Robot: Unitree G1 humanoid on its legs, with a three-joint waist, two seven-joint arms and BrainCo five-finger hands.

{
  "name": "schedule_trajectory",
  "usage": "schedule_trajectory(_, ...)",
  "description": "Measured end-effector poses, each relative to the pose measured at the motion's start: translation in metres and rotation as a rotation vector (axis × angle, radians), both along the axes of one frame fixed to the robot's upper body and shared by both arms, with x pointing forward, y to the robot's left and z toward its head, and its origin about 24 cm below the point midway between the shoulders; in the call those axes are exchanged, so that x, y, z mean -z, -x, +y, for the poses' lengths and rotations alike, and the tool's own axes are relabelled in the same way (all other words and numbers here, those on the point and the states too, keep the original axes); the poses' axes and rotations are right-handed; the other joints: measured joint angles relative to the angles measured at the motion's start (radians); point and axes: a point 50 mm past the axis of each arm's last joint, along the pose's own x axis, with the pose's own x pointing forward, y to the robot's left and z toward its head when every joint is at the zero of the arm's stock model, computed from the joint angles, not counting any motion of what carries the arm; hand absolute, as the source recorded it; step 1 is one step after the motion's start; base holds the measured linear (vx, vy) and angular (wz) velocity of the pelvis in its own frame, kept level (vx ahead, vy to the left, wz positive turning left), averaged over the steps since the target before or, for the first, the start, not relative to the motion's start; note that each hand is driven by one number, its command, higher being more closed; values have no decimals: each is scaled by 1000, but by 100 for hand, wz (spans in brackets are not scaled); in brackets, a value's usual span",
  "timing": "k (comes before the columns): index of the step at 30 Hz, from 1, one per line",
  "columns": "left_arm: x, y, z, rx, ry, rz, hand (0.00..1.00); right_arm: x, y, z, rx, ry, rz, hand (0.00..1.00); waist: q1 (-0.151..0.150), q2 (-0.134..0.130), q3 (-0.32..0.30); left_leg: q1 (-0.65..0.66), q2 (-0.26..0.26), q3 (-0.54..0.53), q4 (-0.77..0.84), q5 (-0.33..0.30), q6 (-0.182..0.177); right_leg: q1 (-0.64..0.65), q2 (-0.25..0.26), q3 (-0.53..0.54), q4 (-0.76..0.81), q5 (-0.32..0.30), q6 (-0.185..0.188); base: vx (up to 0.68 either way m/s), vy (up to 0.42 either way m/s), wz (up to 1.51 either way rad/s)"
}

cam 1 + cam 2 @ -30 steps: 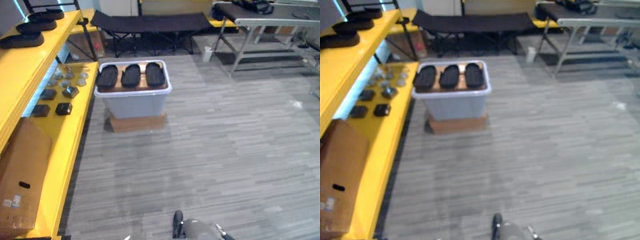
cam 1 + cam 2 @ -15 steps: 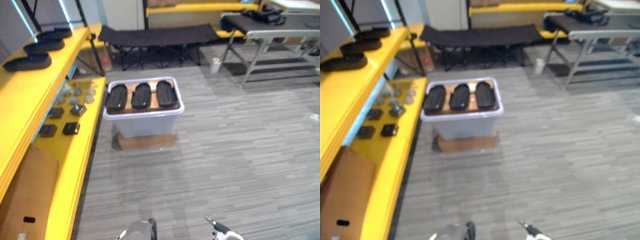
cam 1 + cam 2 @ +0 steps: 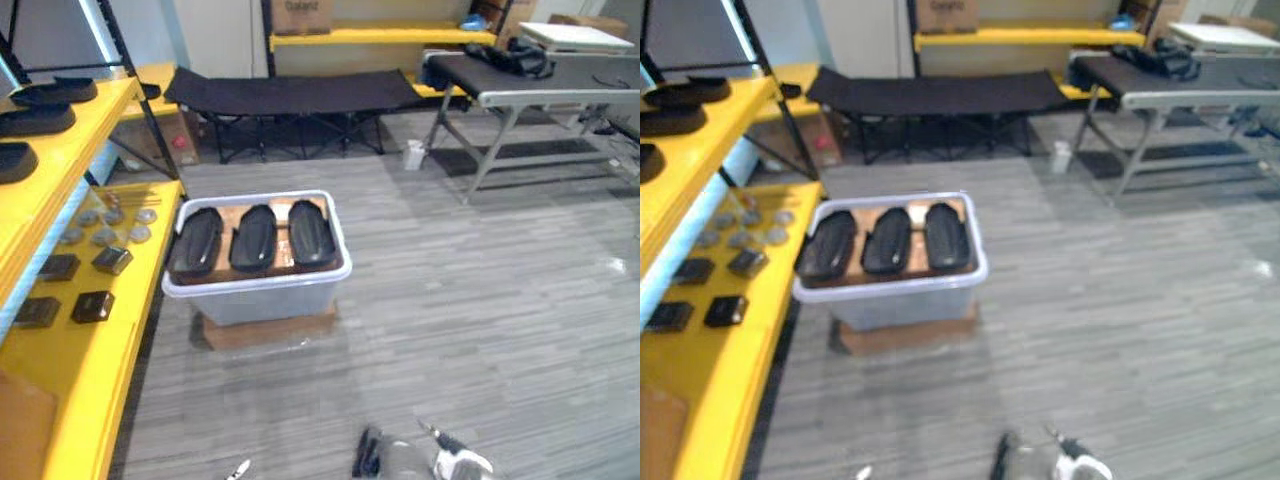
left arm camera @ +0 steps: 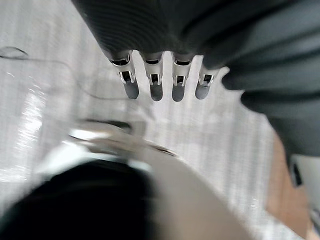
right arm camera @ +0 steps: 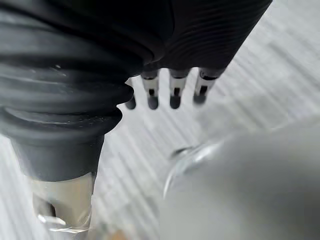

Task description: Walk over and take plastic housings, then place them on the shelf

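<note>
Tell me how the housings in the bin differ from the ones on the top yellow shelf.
The bin's housings lie side by side inside the bin, down on the floor. The shelf's housings sit one behind another, directly on the yellow shelf, higher up. Both sets are black, elongated and rounded.

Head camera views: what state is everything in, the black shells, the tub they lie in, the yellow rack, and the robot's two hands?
Plastic housings: three, lying side by side on top of the bin, untouched.
Bin: upright on a brown base.
Shelf: already carries dark housings.
Left hand: open, holding nothing.
Right hand: open, holding nothing.
</note>
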Motion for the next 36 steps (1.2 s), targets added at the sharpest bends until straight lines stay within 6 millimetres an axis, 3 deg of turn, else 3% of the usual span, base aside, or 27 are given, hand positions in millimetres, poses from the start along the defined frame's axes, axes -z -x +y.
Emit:
schedule_trajectory(2,0,-9,-9,1,22,-19,0,1,6,-3,8,4,14,0,-13,22,2,6,15,-61,-1,5,-8,0,12,63,43,-60,7,280,4,48)
schedule_trajectory(4,-2,-17,-13,-29,31,-35,0,3,13,-1,-4,-12,24,0,-19,23,1,4,44,-93,3,20,-32,14,11,22,59,-101,1,205,-106,58)
schedule_trajectory(7,-2,-21,-12,-73,32,-40,0,5,16,8,-14,-38,16,0,-23,-5,-18,-55,57,-111,62,53,-86,38,18,-27,15,-136,5,103,-102,53)
schedule_trajectory(8,-3,-22,-11,-80,30,-46,0,6,17,9,-23,-38,12,0,-17,-19,-26,-96,60,-108,125,68,-112,57,27,-32,-25,-133,2,95,-93,32)
schedule_trajectory(10,-3,-23,-10,-114,40,-55,0,6,20,10,-26,-33,5,0,-4,-23,-26,-160,76,-92,268,95,-158,124,52,-32,-106,-124,-6,123,-76,28)
schedule_trajectory(12,-5,-25,-6,-131,22,-62,0,7,22,12,-39,-33,6,0,-1,-33,-21,-225,87,-53,410,114,-193,179,47,-40,-156,-116,-21,94,-19,27)
schedule_trajectory(14,-4,-22,-9,-165,30,-57,0,6,20,10,-43,-15,-15,0,-8,-19,-27,-277,98,32,404,49,-173,218,29,-72,-193,-97,-9,-24,82,36)
schedule_trajectory(16,-5,-25,-9,-167,31,-74,0,4,18,9,-32,-1,-53,0,-10,-20,-26,-331,79,132,194,53,-144,249,-21,-113,-213,-87,13,-203,150,55)
schedule_trajectory(17,-5,-26,-9,-170,32,-78,0,4,17,9,-31,1,-65,0,-6,-19,-26,-343,71,143,125,83,-134,250,-34,-122,-213,-87,23,-321,146,65)
schedule_trajectory(18,-5,-26,-9,-175,34,-80,0,2,12,7,-24,5,-95,0,-9,-9,-21,-366,66,143,11,179,-124,269,-48,-150,-216,-93,51,-253,148,52)
schedule_trajectory(19,-5,-27,-9,-185,37,-85,0,2,12,6,-20,11,-105,0,-8,-11,-13,-373,61,144,12,217,-103,282,-58,-159,-214,-100,63,-122,197,70)
schedule_trajectory(22,-7,-28,3,-171,6,-112,0,4,9,23,-55,-16,-125,0,-1,-61,-20,-353,-23,111,-35,227,-75,316,-104,-158,-249,-113,108,151,196,53)
schedule_trajectory(23,-9,-31,8,-161,3,-129,0,2,2,24,-61,-12,-142,0,19,-80,-15,-342,-42,116,-46,229,-70,319,-121,-155,-248,-109,115,151,134,5)
schedule_trajectory(24,-9,-31,10,-151,-7,-130,0,1,-1,23,-57,1,-147,0,25,-80,-13,-335,-54,124,-54,227,-64,320,-132,-152,-249,-105,122,194,161,-7)
schedule_trajectory(29,-8,-21,17,-135,-43,-106,0,-3,-7,17,-43,45,-176,0,18,-88,-7,-262,-106,155,-48,142,-10,362,-193,-126,-205,-157,126,163,102,-20)
schedule_trajectory(31,-6,-13,15,-129,-41,-83,0,-2,-4,17,-42,44,-170,0,14,-75,-14,-216,-107,165,-55,115,-3,315,-225,-103,-43,-188,96,176,73,-16)
schedule_trajectory(33,-5,-10,15,-128,-41,-75,0,0,0,21,-40,33,-159,0,5,-65,-22,-190,-95,158,-54,110,5,269,-235,-103,85,-177,78,160,50,9)
schedule_trajectory(34,-5,-13,10,-107,-31,-80,0,0,1,24,-40,27,-156,0,-10,-42,-18,-191,-59,132,-51,109,9,245,-196,-94,72,-227,85,130,-9,25)
schedule_trajectory(35,-6,-15,10,-103,-29,-86,0,0,0,23,-41,30,-159,0,-12,-39,-17,-189,-38,121,-50,109,8,239,-155,-84,28,-247,89,110,-32,25)
schedule_trajectory(36,-6,-19,11,-99,-29,-95,0,-1,-3,22,-52,38,-167,0,-11,-22,-7,-190,-1,107,-48,110,7,221,-72,-65,-89,-239,81,155,-44,15)
